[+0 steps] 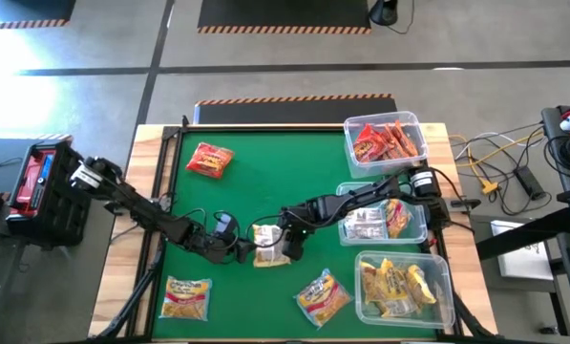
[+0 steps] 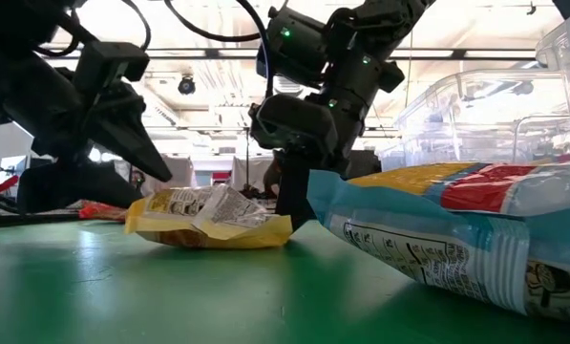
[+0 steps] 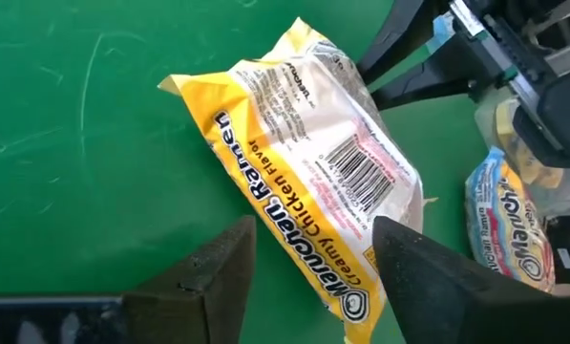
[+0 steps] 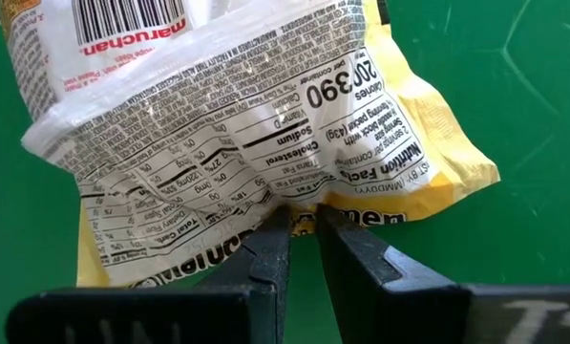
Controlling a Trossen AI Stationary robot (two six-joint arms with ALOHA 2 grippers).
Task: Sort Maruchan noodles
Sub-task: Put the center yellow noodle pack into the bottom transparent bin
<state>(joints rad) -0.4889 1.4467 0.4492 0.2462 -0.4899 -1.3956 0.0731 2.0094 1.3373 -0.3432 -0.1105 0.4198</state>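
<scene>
A yellow Maruchan noodle packet (image 1: pixel 268 244) lies on the green table near its middle, printed back face up, and shows in the low view (image 2: pixel 208 218) too. My right gripper (image 4: pixel 304 218) reaches in from the right and is shut on its edge. My left gripper (image 3: pixel 313 229) is open at the packet's opposite end, a finger (image 3: pixel 218 277) on either side; whether they touch it I cannot tell. Loose packets lie apart: a red one (image 1: pixel 209 160) far left, a yellow-orange one (image 1: pixel 187 296) near left, a yellow and blue one (image 1: pixel 323 294) near the front. My right gripper pinches the yellow end edge (image 4: pixel 299 203) of the packet between its two fingers (image 4: pixel 265 248). The fingers slant down at it from the table's right side. The packet lies on the table with its crumpled white back face up.
Three clear bins stand along the right side: the far one (image 1: pixel 388 141) holds red packets, the middle one (image 1: pixel 385 220) mixed packets, the near one (image 1: pixel 404 282) yellow ones. My right arm passes over the middle bin. Bare green surface lies at the far middle.
</scene>
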